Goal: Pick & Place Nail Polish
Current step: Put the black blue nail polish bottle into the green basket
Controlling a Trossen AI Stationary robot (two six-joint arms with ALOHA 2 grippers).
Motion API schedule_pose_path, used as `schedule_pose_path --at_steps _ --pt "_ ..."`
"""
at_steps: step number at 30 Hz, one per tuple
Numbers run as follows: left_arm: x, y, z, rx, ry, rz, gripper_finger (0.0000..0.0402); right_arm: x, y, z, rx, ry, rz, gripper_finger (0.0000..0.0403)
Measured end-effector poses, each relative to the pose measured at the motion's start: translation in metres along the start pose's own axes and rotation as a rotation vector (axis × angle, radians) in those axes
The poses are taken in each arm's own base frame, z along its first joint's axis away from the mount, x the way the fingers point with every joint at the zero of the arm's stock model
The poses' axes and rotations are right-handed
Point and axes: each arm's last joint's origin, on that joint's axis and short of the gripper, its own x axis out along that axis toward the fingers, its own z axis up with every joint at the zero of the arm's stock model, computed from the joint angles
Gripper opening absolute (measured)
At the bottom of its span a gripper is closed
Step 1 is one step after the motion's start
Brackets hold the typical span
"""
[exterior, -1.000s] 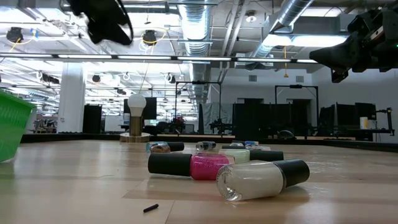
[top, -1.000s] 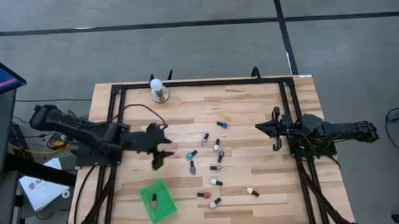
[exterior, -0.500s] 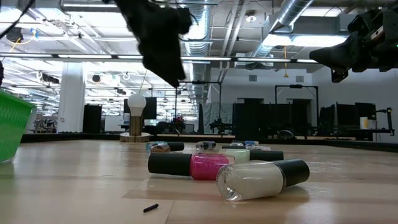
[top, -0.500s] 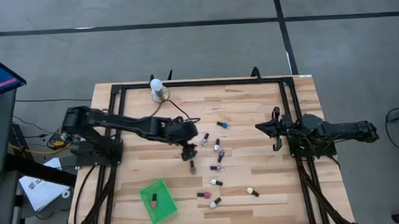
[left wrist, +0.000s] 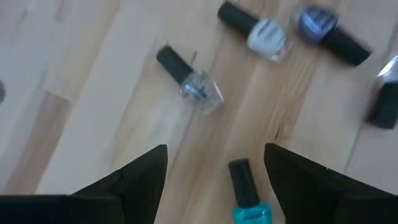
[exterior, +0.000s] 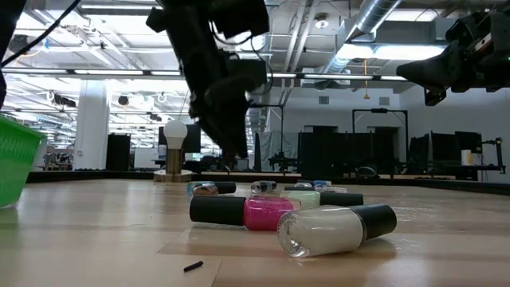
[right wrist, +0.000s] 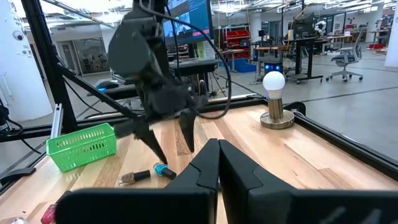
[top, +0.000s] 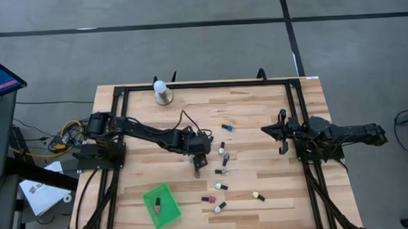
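Teal nail polish bottle (left wrist: 247, 200) lies on the table (top: 259, 105), between the spread, empty fingers of my left gripper (left wrist: 214, 180) above it. My right gripper (top: 282, 132) waits closed, empty, at the table's right side.

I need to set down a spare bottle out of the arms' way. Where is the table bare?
Bare wood lies between the ball-topped stand and the table's far right corner, and left of the green basket. The middle is crowded: nail polish bottles lie scattered there under the left hand.
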Motion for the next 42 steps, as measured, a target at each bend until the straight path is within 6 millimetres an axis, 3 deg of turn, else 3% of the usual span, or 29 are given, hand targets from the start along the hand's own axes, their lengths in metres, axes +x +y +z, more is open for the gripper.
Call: schedule_pose_path --at_steps 14,20,24,35,42 --pt "0.034 -0.009 -0.016 -0.033 0.116 0.02 0.0265 0.0 0.0 0.0 0.0 0.0 0.0 0.0" --pt "0.038 -0.012 -0.018 -0.032 0.141 -0.004 0.0261 0.0 0.0 0.0 0.0 0.0 0.0 0.0" --pt "0.038 -0.012 -0.019 -0.065 0.154 -0.01 0.0223 0.0 0.0 0.0 0.0 0.0 0.0 0.0" --pt "0.04 -0.01 -0.022 -0.075 0.187 -0.011 0.0048 0.0 0.0 0.0 0.001 0.0 0.0 0.0" --pt "0.039 -0.007 -0.022 -0.08 0.197 -0.014 0.0046 0.0 0.0 0.0 0.001 0.0 0.0 0.0"
